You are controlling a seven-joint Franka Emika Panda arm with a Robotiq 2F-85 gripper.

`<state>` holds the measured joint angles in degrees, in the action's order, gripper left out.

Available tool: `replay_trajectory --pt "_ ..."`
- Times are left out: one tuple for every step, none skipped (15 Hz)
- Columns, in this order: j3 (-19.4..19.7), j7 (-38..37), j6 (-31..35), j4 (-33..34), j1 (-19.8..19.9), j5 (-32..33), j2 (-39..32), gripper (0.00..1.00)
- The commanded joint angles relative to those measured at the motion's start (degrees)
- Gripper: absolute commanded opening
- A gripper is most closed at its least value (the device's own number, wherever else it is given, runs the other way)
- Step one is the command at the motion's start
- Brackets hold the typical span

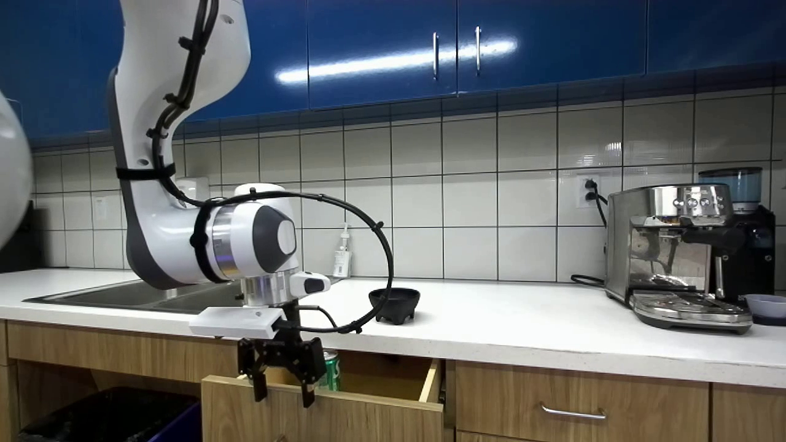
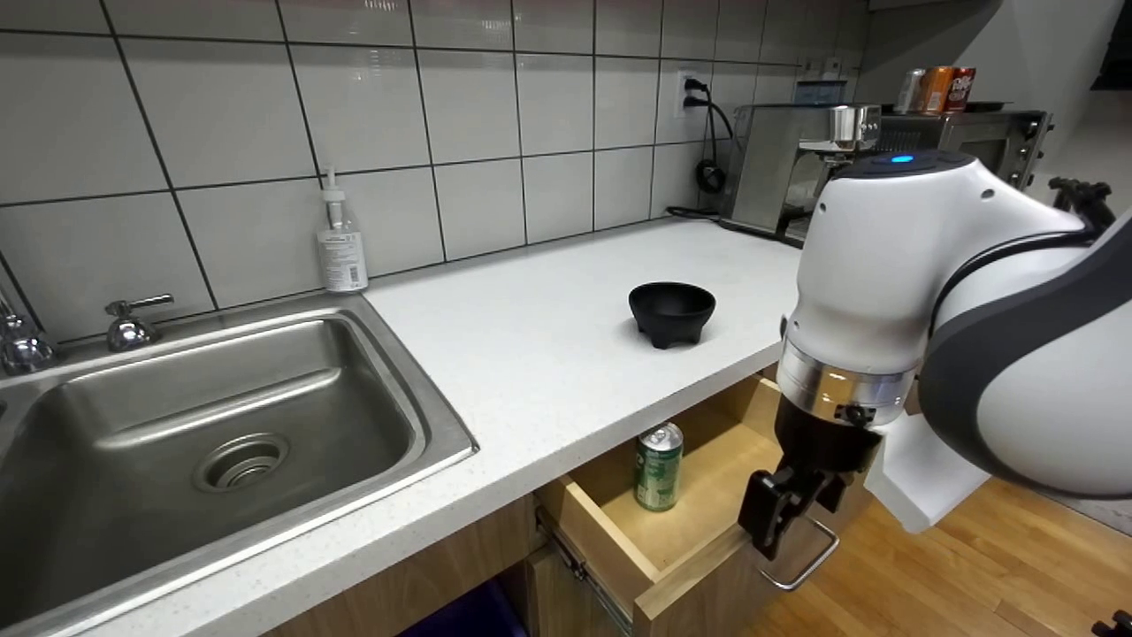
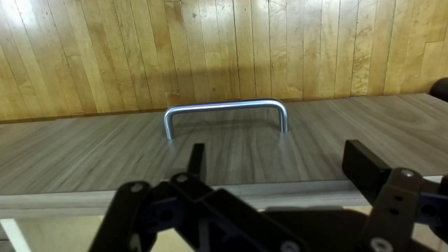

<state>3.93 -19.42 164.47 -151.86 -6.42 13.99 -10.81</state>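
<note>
My gripper (image 1: 284, 396) is open with nothing between its fingers. It points down at the front of a pulled-out wooden drawer (image 2: 694, 588). The fingers also show apart in an exterior view (image 2: 796, 518) and in the wrist view (image 3: 274, 157). In the wrist view they overlap the drawer's top edge; I cannot tell if they touch it. A metal bar handle (image 3: 225, 105) on the drawer front lies beyond the fingertips. A green can (image 2: 659, 469) stands upright inside the drawer, partly hidden in an exterior view (image 1: 332, 371). A black footed bowl (image 2: 670, 311) sits on the counter above.
The white counter (image 1: 491, 313) overhangs the drawer. A steel sink (image 2: 265, 389) and a soap bottle (image 2: 342, 243) stand beside it. An espresso machine (image 1: 669, 245) is farther along. A dark bin (image 1: 116, 411) sits under the counter. Blue cabinets (image 1: 381, 55) hang above.
</note>
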Motion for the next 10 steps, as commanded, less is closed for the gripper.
replay_trajectory --pt "0.8 1.0 0.7 2.8 0.1 -1.1 -1.9 1.0" --pt "0.9 1.3 0.5 3.4 0.2 -1.3 -2.2 1.0" --pt "0.8 1.7 0.3 3.9 0.3 -1.7 -2.5 1.0" --pt "0.8 2.2 -0.1 4.6 0.5 -2.1 -2.8 1.0" --pt "1.0 2.3 -0.3 5.1 0.5 -2.2 -3.0 1.0" --pt "1.0 2.6 -0.5 5.7 0.5 -2.4 -3.3 1.0" --pt "1.1 2.9 -0.7 6.3 0.5 -2.5 -3.6 1.0" --pt "0.8 3.6 -0.8 6.9 0.8 -3.0 -4.0 1.0" --pt "0.9 3.9 -1.1 7.5 0.8 -3.1 -4.3 1.0" --pt "0.8 4.4 -1.2 8.1 0.9 -3.4 -4.6 1.0"
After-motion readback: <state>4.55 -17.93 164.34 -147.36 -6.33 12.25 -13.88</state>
